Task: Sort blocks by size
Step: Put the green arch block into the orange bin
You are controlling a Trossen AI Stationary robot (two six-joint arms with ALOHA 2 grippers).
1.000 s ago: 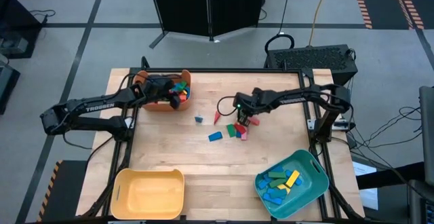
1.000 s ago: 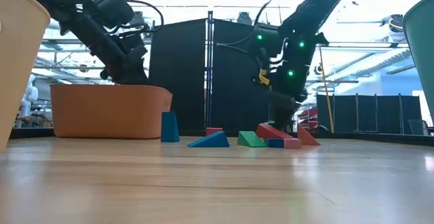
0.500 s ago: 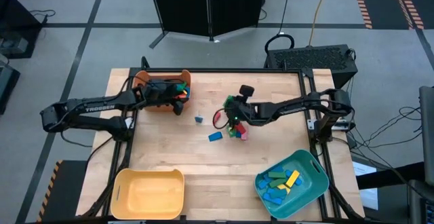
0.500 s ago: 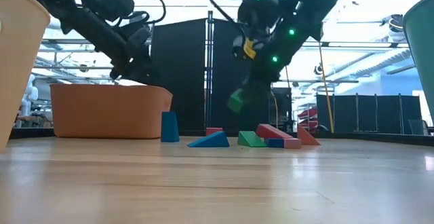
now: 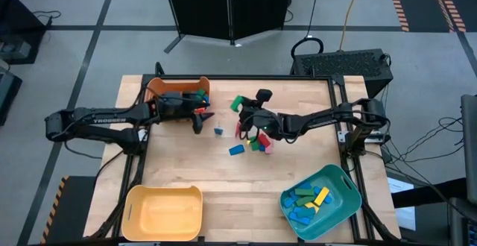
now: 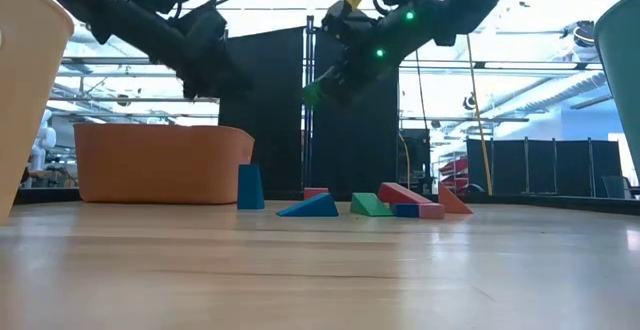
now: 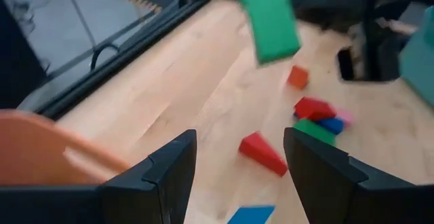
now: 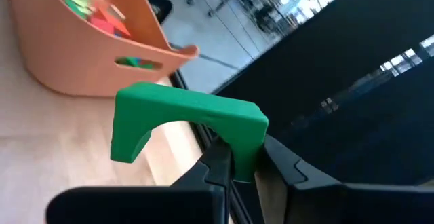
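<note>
Right wrist view: the right claw [image 8: 234, 159] pinches a green painted wooden arch block [image 8: 183, 125] by one leg, aloft near the orange plastic bin [image 8: 88, 61]; light, rigid, probably slick. Left claw [image 7: 237, 176] gapes empty

From above, the left gripper [image 5: 200, 118] hides the orange bin's [image 5: 173, 88] 4 o'clock corner. The blocks [image 5: 196, 96] inside are too small to count. The low view crops both arms, and the green arch [image 6: 313, 92] blurs.
</note>
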